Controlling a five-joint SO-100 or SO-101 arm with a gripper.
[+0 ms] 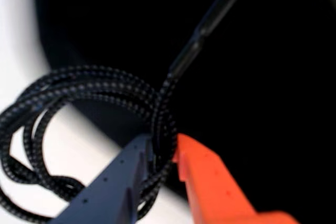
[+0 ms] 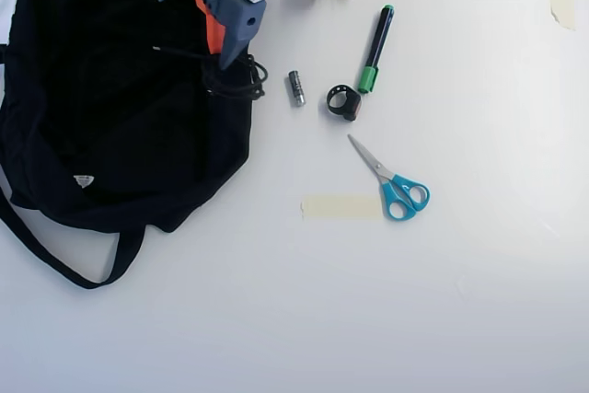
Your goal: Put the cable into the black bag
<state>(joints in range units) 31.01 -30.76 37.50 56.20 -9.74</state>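
Note:
The cable (image 1: 84, 85) is a coil of black braided cord with a straight plug end (image 1: 207, 22) that reaches out over the black bag (image 1: 262, 77). My gripper (image 1: 164, 148) is shut on the coil, which is pinched between the dark blue finger (image 1: 113, 182) and the orange finger (image 1: 210, 182). In the overhead view the gripper (image 2: 221, 60) holds the cable (image 2: 241, 83) at the right edge of the large black bag (image 2: 110, 117), with the loose end stretching left over the fabric. Part of the coil hangs over the white table.
On the white table to the right of the bag lie a small battery (image 2: 296, 87), a black ring-shaped object (image 2: 343, 101), a black-and-green marker (image 2: 376, 48) and blue-handled scissors (image 2: 391, 181). A strip of tape (image 2: 340, 207) is below them. The bag's strap (image 2: 64, 260) loops at the lower left.

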